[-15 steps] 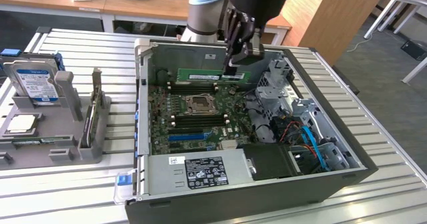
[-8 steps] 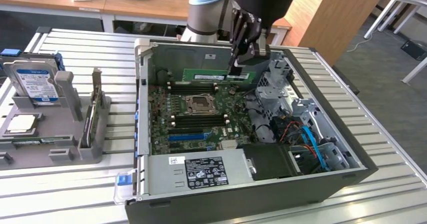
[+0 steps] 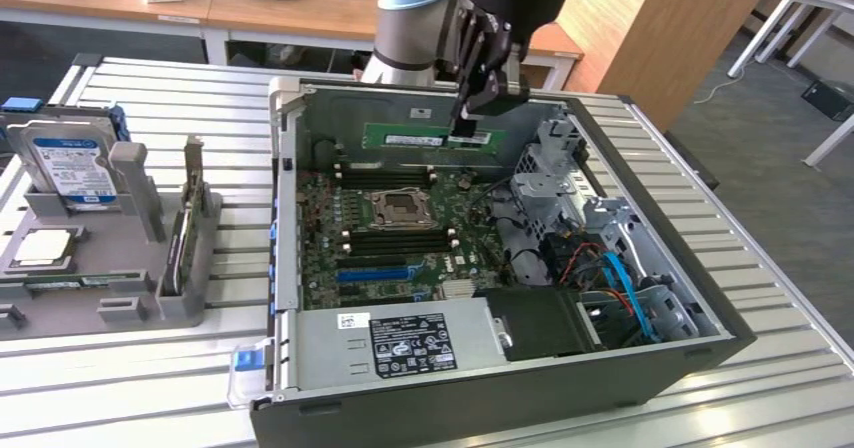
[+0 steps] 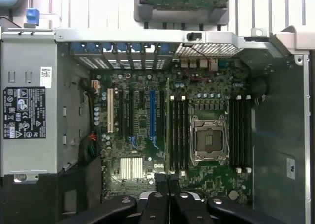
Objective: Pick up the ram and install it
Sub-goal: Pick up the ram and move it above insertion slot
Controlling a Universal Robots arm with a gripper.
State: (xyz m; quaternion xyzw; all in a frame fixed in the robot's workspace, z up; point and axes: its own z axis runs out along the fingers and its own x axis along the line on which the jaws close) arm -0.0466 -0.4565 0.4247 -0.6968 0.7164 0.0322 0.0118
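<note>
The ram (image 3: 407,138) is a long thin green stick with a pale label. It hangs level above the far side of the open computer case (image 3: 287,168), with my gripper (image 3: 467,128) shut on it between its middle and its end at the exterior view's right. In the wrist view the ram (image 4: 168,130) appears edge-on as a thin line running out from my gripper (image 4: 168,182), over the black memory slots (image 4: 178,135) beside the CPU socket (image 4: 209,140). A second bank of black slots (image 4: 241,135) lies on the socket's other side.
A blue slot (image 4: 151,118) and a white slot (image 4: 110,111) lie on the motherboard. The grey power supply (image 3: 400,343) fills the case's near end, with a drive cage and cables (image 3: 601,258) at the exterior view's right. A grey holder (image 3: 127,268) outside the case carries a hard drive (image 3: 67,168) and an upright card (image 3: 187,228).
</note>
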